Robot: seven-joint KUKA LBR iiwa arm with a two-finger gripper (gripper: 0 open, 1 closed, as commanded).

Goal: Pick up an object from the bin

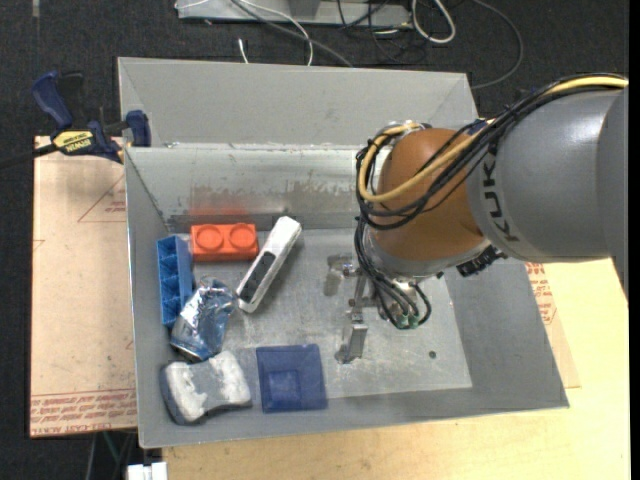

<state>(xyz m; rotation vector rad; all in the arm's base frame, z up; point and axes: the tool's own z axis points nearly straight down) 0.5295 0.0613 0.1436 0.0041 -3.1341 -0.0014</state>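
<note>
We see the gripper [345, 310] spread wide and empty above the bare floor of the bin [440, 338], with the blue square tray [290, 376] nearest at its seven o'clock and the white remote [268, 263] at ten.

The arm [560, 178], cut off rightward, apparently hides the bin's [300, 98] right rear floor.

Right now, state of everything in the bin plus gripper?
gripper: open, empty, over bare bin floor
orange block: flat, at the back
white oblong device: lying slanted
blue rack: along the left side
foil bag: crumpled
white sponge: flat, front-left corner
blue square tray: flat, hollow up
</note>
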